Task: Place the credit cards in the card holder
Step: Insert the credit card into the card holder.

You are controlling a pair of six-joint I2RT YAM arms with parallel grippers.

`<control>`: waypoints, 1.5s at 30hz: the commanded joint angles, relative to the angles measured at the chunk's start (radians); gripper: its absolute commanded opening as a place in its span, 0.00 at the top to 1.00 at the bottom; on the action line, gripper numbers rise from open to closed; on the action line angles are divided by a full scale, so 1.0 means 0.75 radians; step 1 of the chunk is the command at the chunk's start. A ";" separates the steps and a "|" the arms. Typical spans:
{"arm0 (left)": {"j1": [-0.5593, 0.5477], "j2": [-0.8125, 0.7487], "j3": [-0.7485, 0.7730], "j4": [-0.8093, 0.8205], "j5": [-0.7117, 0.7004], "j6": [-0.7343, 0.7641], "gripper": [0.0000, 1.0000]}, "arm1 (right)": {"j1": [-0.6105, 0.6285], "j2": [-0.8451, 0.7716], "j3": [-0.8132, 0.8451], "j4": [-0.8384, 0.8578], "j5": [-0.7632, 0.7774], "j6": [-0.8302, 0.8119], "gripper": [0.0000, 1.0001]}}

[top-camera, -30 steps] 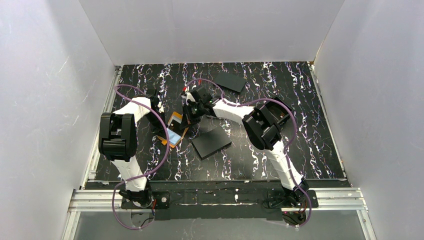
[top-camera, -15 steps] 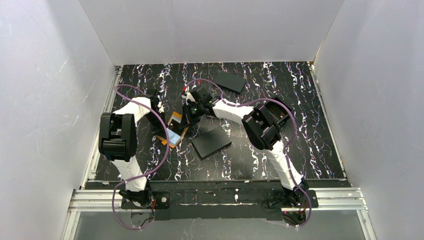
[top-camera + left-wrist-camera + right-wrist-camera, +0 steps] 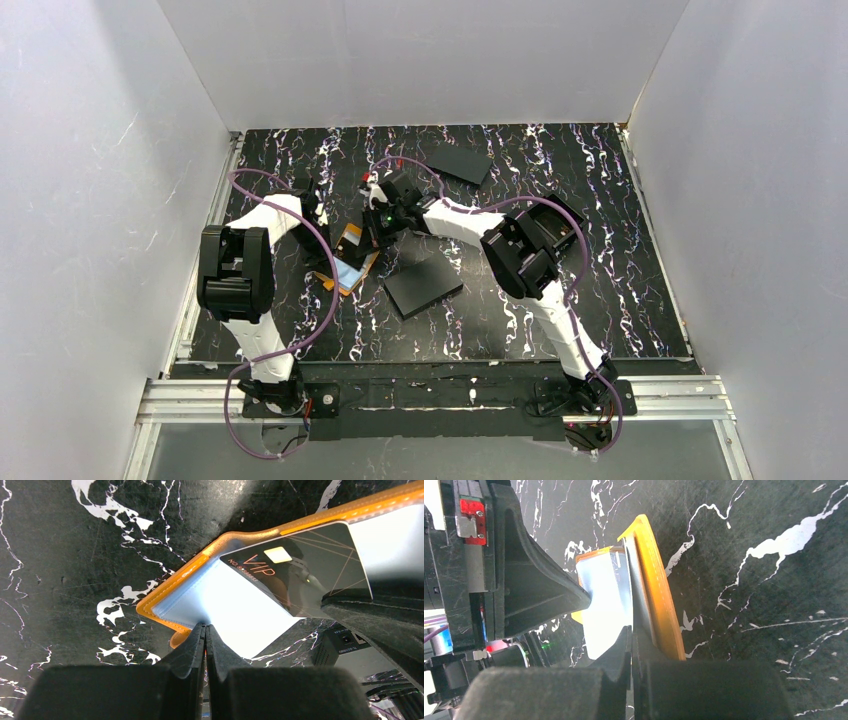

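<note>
Card holder point(image 3: 210, 595) is sitting half open on the desk point(image 3: 75, 540), left claw point(image 3: 205, 627) pinching its pale inner edge, right claw point(image 3: 631, 630) gripping 1 black card point(image 3: 300, 570) inside it.

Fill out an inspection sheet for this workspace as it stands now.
Surface: black table with white veining.
Job's things: orange card holder open, pale lining showing; a black VIP card sits partly inside it.
Clutter: two flat black rectangles, one at the far side, one just right of the holder.
Grippers: left claw shut, tips at the lining's near edge, a pinch on it cannot be told; right claw shut on the VIP card.
Cables: purple cables loop along both arms.
Surroundings: white walls on three sides; metal rail at the near edge.
</note>
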 commanded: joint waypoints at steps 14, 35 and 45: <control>-0.006 0.034 -0.007 -0.031 -0.056 0.028 1.00 | 0.011 -0.128 -0.208 0.007 0.155 0.079 0.99; -0.009 0.028 -0.002 -0.029 -0.036 0.027 1.00 | 0.043 -0.158 -0.240 -0.044 0.270 0.170 0.99; -0.015 0.032 -0.002 -0.029 -0.035 0.029 1.00 | 0.045 0.064 0.182 -0.449 0.111 -0.128 0.99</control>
